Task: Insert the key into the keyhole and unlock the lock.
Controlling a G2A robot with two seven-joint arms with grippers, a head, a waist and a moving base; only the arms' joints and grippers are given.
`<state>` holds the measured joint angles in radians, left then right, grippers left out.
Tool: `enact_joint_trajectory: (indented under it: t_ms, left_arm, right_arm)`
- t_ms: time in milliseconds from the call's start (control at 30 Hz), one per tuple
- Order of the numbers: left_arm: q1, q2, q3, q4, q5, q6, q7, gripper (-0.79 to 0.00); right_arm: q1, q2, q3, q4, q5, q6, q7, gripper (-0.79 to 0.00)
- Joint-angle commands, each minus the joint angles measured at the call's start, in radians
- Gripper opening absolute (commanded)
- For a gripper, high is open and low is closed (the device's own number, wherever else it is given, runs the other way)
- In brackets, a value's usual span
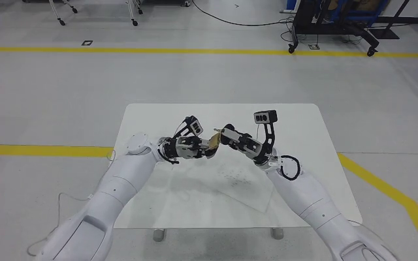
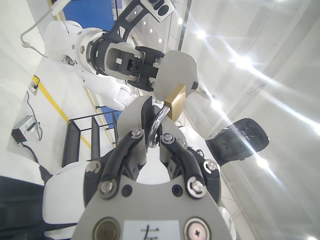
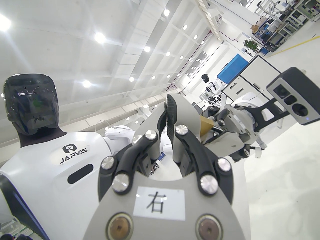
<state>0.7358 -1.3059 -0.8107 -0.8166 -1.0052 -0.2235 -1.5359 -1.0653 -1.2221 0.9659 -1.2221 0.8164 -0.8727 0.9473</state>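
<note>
My left pincer (image 2: 158,113) is clamping the steel shackle (image 2: 155,126) of the lock (image 2: 178,102), holding it aloft above the table (image 1: 294,124); I am judging the lock heavy, rigid and slick, so the shackle is serving as the firm hold; my right pincer (image 3: 166,112) is pressing shut beside the lock; any key between its fingers is hidden.

The right hand (image 3: 166,109) hides the keyhole of the lock (image 2: 178,100).
</note>
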Motion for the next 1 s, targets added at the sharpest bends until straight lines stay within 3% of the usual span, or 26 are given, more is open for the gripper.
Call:
enact_joint_trajectory:
  t_ms: [0, 100, 267, 500, 733, 967]
  left_arm:
    - [-0.011, 0.006, 0.0, 0.002, 0.044, -0.058, 0.0, -0.785]
    - [-0.03, 0.019, -0.013, -0.022, 0.169, -0.111, 0.051, -0.785]
    - [-0.016, 0.052, -0.029, -0.138, 0.425, -0.224, 0.164, -0.785]
    - [0.064, 0.092, -0.058, -0.304, 0.452, -0.258, 0.197, -0.785]
    - [0.081, 0.108, -0.06, -0.314, 0.426, -0.259, 0.198, -0.785]
    - [0.087, 0.112, -0.087, -0.257, 0.343, -0.271, 0.211, -0.785]
  right_arm:
    - [-0.001, 0.0, 0.011, -0.003, 0.0, -0.004, -0.004, -0.785]
    - [-0.014, 0.007, 0.047, -0.014, 0.004, -0.01, -0.01, -0.785]
    - [-0.047, 0.025, 0.116, -0.029, 0.012, 0.001, 0.001, -0.785]
    - [-0.05, 0.03, 0.134, -0.015, -0.055, 0.085, 0.003, -0.785]
    - [-0.027, 0.018, 0.097, -0.004, -0.179, 0.159, -0.073, -0.785]
    - [-0.03, 0.016, 0.093, -0.022, -0.179, 0.182, -0.038, -0.785]
